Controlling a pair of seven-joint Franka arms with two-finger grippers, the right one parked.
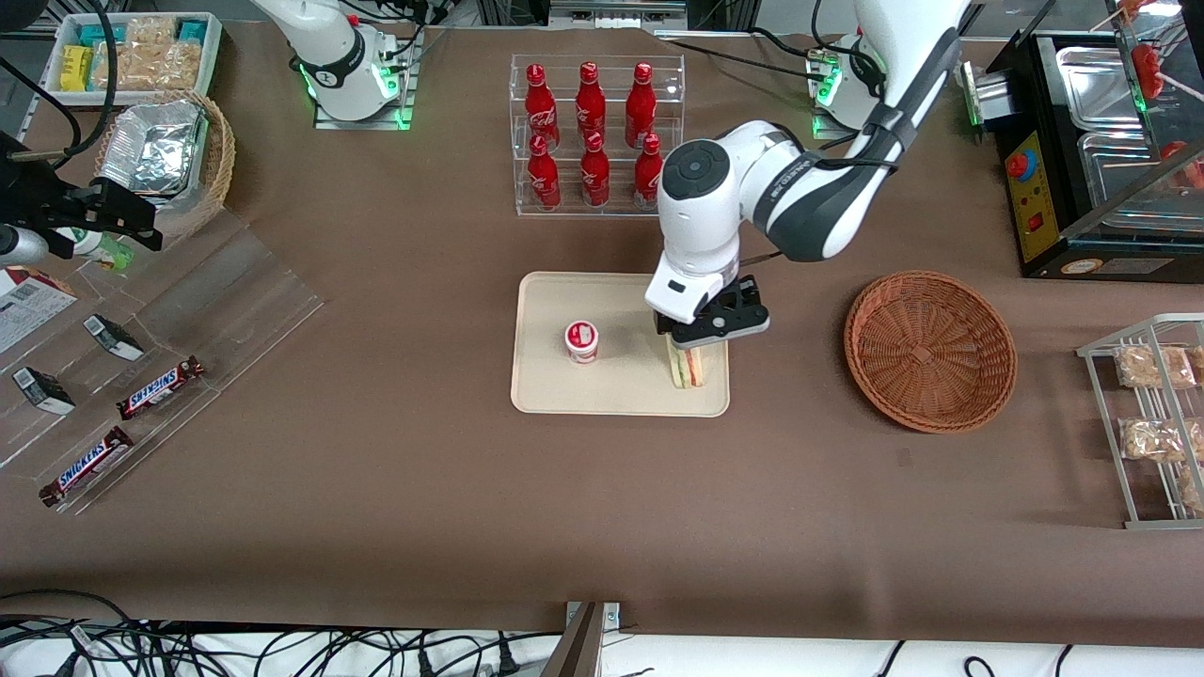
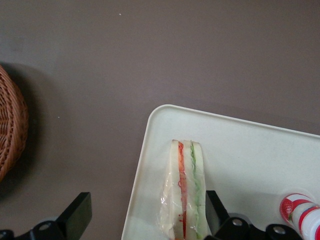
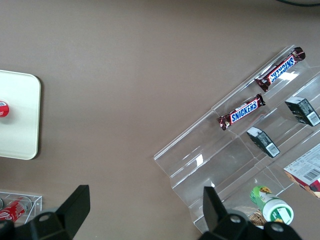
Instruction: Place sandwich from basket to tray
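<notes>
The wrapped sandwich stands on edge on the cream tray, at the tray's end nearest the basket. The reddish-brown wicker basket lies beside the tray toward the working arm's end and holds nothing. My left gripper hangs well above the sandwich. In the left wrist view the gripper is open. The sandwich shows between the fingers, close to one finger and well apart from the other. The tray and the basket's rim show there too.
A small red-and-white cup stands on the tray beside the sandwich and also shows in the left wrist view. A clear rack of red bottles stands farther from the camera than the tray. A wire rack of bagged snacks is at the working arm's end.
</notes>
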